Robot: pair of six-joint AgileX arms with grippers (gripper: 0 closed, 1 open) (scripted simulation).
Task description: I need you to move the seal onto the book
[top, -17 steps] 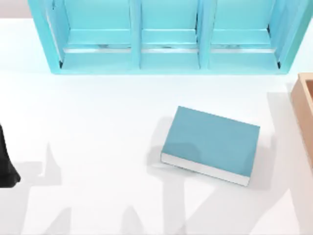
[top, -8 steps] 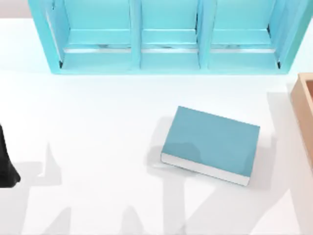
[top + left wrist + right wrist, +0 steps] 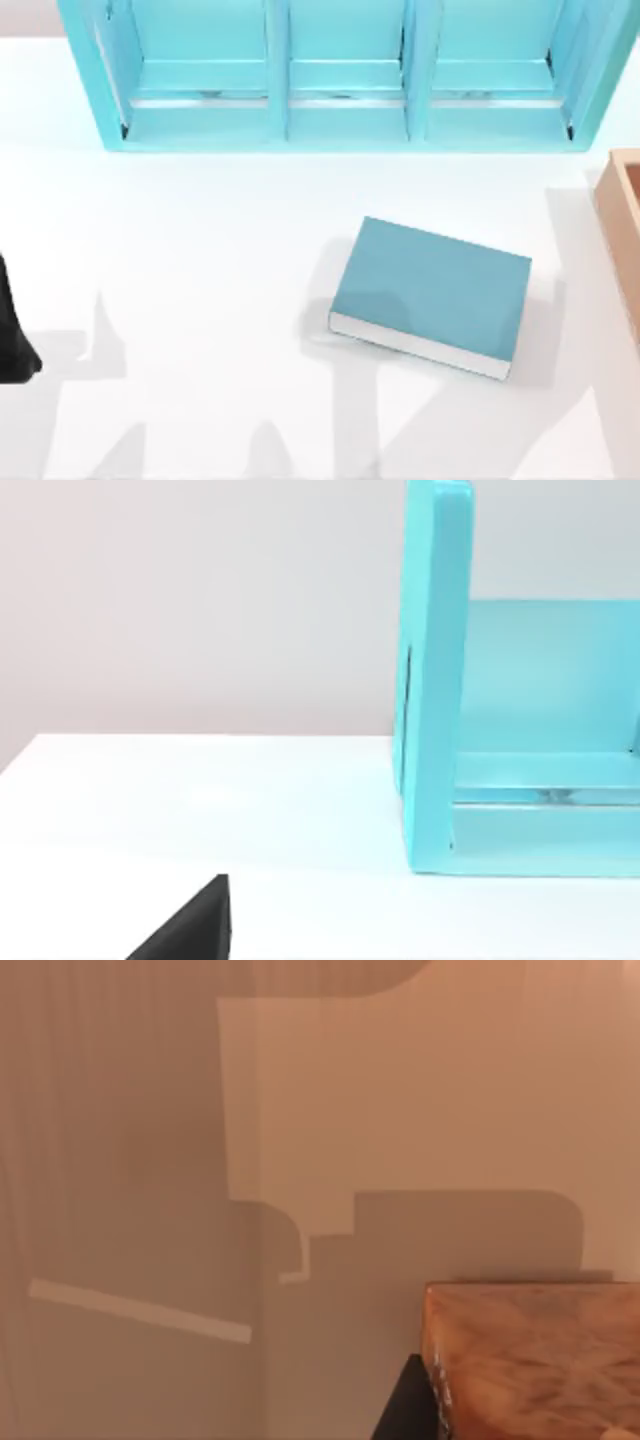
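Note:
The book [image 3: 430, 292], teal-blue with white page edges, lies flat on the white table right of the middle, turned a little askew. In the right wrist view a tan-brown marbled lump, which looks like the seal [image 3: 535, 1360], sits very close to the camera against tan walls. A dark part of my right gripper [image 3: 400, 1410] touches its side. My left arm [image 3: 12, 340] is parked at the table's left edge, and a black part of the left gripper [image 3: 190, 932] pokes into the left wrist view.
A large light-blue shelf unit [image 3: 340, 110] with three compartments spans the back of the table; its end wall [image 3: 435, 680] stands close to the left wrist. A tan wooden box [image 3: 625, 230] sits at the right edge. Arm shadows fall across the front.
The faint shadow on the book's near-left part has shifted slightly. The book, the shelf and the left arm have not moved.

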